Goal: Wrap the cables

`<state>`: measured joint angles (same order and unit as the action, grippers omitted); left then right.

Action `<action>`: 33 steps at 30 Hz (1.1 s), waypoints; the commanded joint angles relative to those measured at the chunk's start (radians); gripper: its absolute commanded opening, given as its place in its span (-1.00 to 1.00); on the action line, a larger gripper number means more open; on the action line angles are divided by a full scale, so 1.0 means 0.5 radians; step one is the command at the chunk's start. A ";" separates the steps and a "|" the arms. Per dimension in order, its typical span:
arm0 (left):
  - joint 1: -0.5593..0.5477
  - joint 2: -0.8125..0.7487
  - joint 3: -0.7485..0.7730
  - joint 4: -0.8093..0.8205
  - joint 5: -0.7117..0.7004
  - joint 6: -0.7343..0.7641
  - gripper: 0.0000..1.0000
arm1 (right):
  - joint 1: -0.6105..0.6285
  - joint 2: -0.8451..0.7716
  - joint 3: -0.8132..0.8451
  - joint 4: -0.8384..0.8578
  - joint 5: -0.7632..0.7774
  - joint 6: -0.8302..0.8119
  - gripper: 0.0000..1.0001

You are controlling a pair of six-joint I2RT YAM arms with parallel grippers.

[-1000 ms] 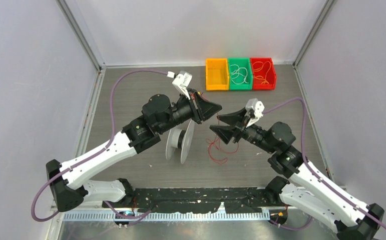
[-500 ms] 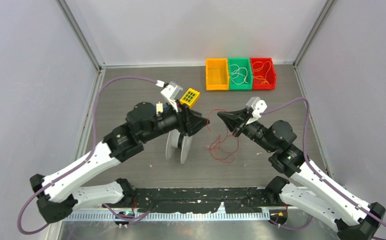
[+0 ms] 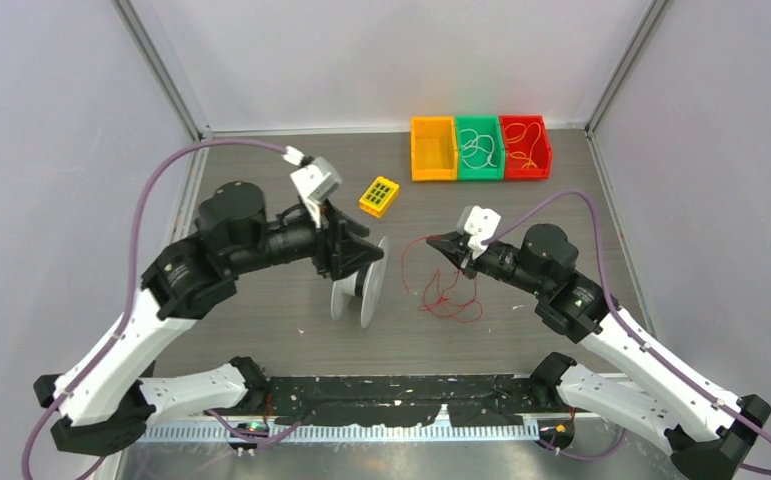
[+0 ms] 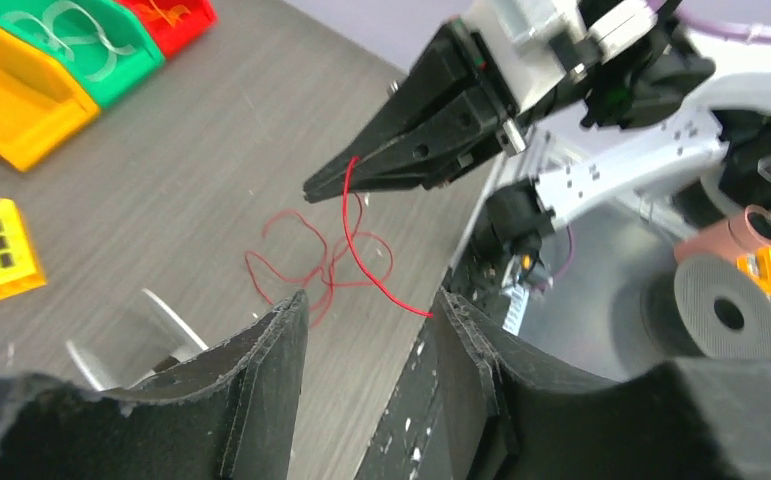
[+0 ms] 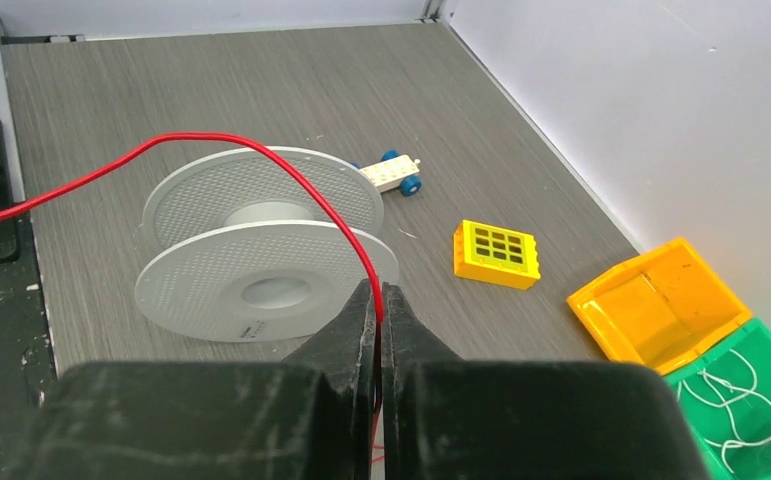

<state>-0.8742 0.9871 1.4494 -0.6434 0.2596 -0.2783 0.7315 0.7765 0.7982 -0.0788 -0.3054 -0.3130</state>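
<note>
Right wrist view: my right gripper [image 5: 379, 292] pinches red wire [image 5: 211, 135]; left gripper [image 4: 371, 305] half-open, empty. I'd keep wire taut, feed onto spool [image 5: 261, 290] hub.

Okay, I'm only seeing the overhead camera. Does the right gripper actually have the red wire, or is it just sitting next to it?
Observer: It has it. In the right wrist view the right gripper is shut on the red wire, which arcs up out of its tips and across the spool.
Operator: And the left one, anything in it?
Observer: No. The left wrist view shows the left gripper open and empty. The wire's loose end hangs close beside it.
Operator: Anything behind the spool I can't see?
Observer: Yes, a small white toy car with blue wheels lies just beyond it.
</note>
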 commanded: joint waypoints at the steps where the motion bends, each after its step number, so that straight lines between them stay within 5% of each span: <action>1: 0.006 0.180 -0.024 -0.046 0.363 0.101 -0.01 | 0.055 0.009 0.112 0.034 -0.052 -0.028 -0.89; 10: 0.006 0.394 -0.001 0.002 0.371 0.184 -0.17 | 0.179 0.071 0.136 0.038 -0.011 -0.026 -0.89; 16: 0.006 0.452 -0.016 -0.014 0.302 0.243 -1.00 | 0.209 0.096 0.131 0.045 0.000 -0.004 -0.89; 26: 0.011 0.114 -0.497 0.726 -0.097 0.092 -1.00 | 0.212 0.126 -0.310 0.670 -0.050 0.576 -0.89; 33: 0.067 0.023 -0.669 0.983 -0.136 -0.046 -1.00 | 0.213 0.160 -0.371 0.733 0.062 0.707 -0.89</action>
<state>-0.8677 1.0569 1.1252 -0.3511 0.2600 -0.2546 0.8413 0.8581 0.6186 0.2241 -0.3088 -0.0345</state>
